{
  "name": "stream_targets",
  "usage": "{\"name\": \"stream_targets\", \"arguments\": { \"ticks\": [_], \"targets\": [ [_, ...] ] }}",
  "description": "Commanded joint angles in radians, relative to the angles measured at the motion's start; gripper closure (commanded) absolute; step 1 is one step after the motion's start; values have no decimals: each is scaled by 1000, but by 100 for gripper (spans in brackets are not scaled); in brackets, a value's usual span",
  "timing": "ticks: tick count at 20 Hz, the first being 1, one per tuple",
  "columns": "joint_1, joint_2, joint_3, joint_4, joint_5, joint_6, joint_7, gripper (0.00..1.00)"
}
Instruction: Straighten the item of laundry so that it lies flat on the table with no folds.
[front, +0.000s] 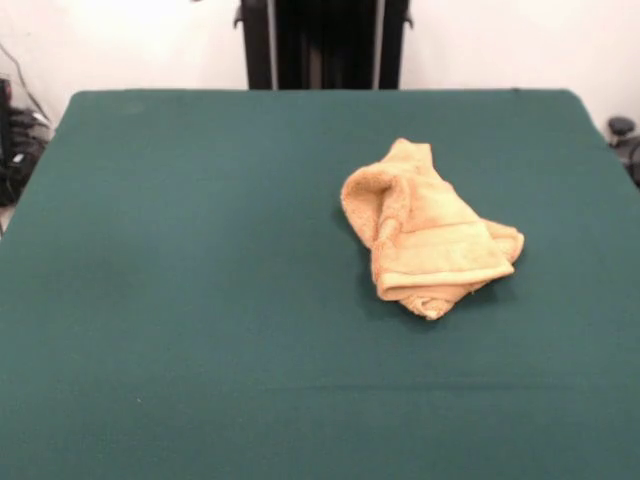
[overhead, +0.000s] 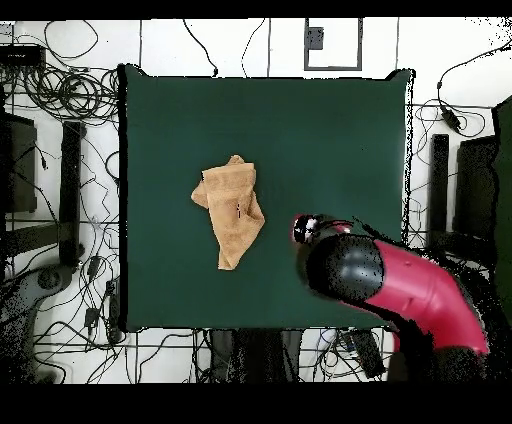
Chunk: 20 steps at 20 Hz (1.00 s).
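The towel lies crumpled on the green tabletop, in the front view a little toward 3 o'clock of the tabletop's middle. It is bunched into an uneven heap with several layers folded over one another: a rounded, rolled hump of terry sits on its 9 o'clock side, a narrow peak points to 12 o'clock, and a flatter flap with a woven band running across it is folded over the top and reaches toward 4 o'clock, where a corner sticks out. Another small corner pokes out at 6 o'clock from under the flap. From overhead the towel is a long, crumpled shape, wider at its 12 o'clock end and tapering to a point at 6 o'clock, lying toward 9 o'clock of the tabletop's middle, with a small pale speck, perhaps a tag, near its centre. The red and black arm shows only in the overhead view, reaching in over the tabletop's 4 o'clock part; its dark rounded end is at 3 o'clock of the towel and well apart from it. The claw hangs hidden beneath the arm's end, so I cannot tell whether it is apart or together.
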Motion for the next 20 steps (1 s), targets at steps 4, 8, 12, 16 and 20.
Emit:
{"name": "stream_targets", "arguments": {
  "ticks": [4, 8, 12, 16, 20],
  "targets": [
    [-67, 256, 246, -228, -113, 163, -241, 0],
    [-64, 307, 278, -218, -150, 59, -186, 0],
    [-60, 372, 300, -238, -196, -24, -149, 0],
    [-49, 421, 305, -266, -247, -86, -119, 0],
    [-20, 440, 292, -290, -283, -112, -63, 0]
  ]
}}
